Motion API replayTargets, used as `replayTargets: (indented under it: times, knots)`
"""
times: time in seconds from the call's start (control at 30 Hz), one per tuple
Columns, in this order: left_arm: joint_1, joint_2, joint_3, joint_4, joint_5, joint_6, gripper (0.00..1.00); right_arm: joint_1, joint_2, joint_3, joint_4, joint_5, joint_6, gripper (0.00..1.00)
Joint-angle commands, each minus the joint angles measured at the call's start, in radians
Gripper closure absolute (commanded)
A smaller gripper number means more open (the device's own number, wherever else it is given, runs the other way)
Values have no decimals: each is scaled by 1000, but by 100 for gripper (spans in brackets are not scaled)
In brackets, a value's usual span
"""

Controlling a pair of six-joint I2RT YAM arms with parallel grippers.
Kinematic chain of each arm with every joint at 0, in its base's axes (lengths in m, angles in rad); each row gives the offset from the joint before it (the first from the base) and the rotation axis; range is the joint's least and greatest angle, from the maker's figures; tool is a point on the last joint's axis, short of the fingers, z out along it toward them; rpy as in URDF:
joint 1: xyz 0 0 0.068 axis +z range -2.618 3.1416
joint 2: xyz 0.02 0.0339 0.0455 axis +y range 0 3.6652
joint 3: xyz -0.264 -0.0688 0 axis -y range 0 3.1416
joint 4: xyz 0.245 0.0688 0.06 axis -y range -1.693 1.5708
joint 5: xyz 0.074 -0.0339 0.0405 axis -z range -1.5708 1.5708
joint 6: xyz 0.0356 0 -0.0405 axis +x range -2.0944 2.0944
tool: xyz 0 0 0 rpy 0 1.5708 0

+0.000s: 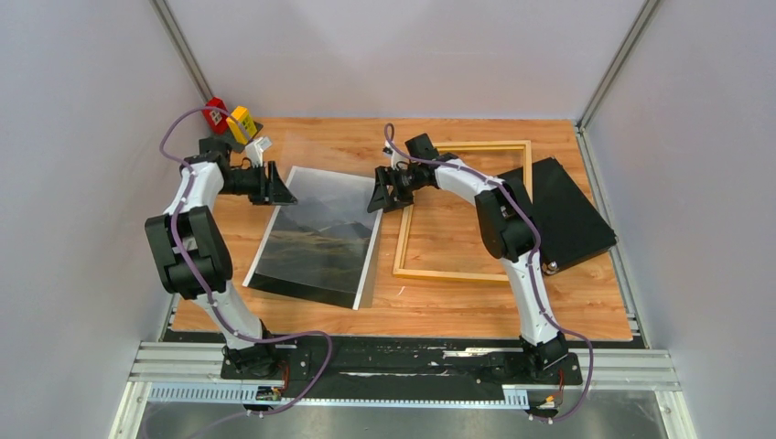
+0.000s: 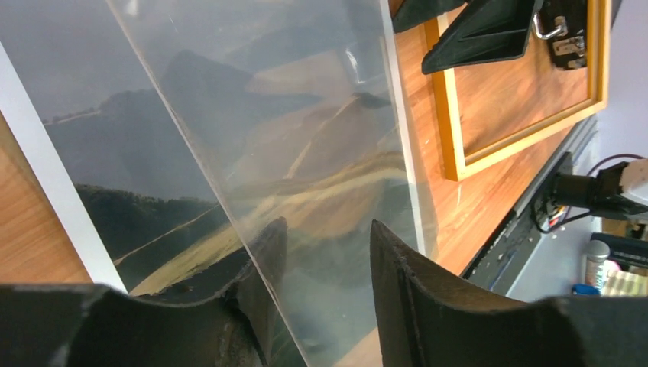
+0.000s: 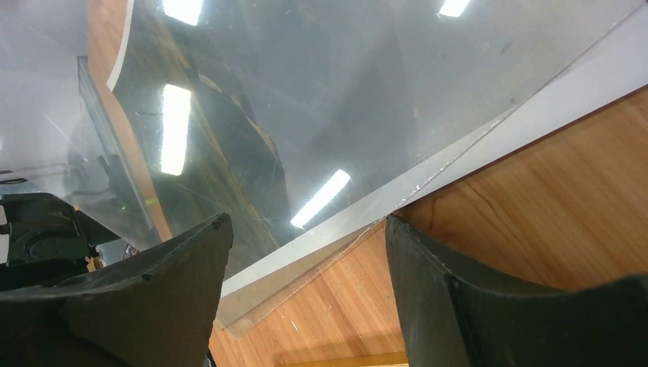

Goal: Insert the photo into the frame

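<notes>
Photo (image 1: pixel 320 242) lies face up on the left, with the frame (image 1: pixel 448 274) flat and empty just to its right. A clear pane (image 2: pixel 306 115) tilts over the photo. The left gripper (image 2: pixel 327 224) straddles the pane's edge with fingers apart, not pinching. The right gripper (image 3: pixel 307 220) is wide, released. The step in hand looks like handling the pane. Next, the 2 grippers need a firm pinch to carry it right.

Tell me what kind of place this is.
Probably a lab robot test cell: plain white walls box in a wooden table, and two robot arms are bolted to a metal rail at its edge.
</notes>
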Motion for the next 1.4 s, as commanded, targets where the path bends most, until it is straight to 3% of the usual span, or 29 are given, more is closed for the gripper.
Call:
replayTargets:
  times: [0.0,0.13,0.3,0.6,0.73,0.97,1.13,1.37]
  knots:
    - [-24,-71,-33,50,-62,-61,50,2,14,-8,46,-29,-7,26]
    - [-30,-79,-49,76,-100,-93,65,2,7,-13,47,-29,-5,26]
    - [-30,-76,-33,70,-118,-124,99,-5,-52,-31,48,-1,-15,23]
    - [-27,-146,38,-3,-95,-137,100,-49,-347,-141,47,146,-89,18]
    - [-27,-194,50,-36,-81,-141,100,-70,-482,-222,42,282,-126,14]
    - [-26,-282,87,-123,-17,-139,100,-217,-676,-380,36,460,-143,16]
    - [-27,-347,112,-144,39,-186,100,-328,-743,-483,31,618,-186,19]
    - [-29,-426,137,-81,134,-347,100,-473,-749,-555,32,658,-202,25]
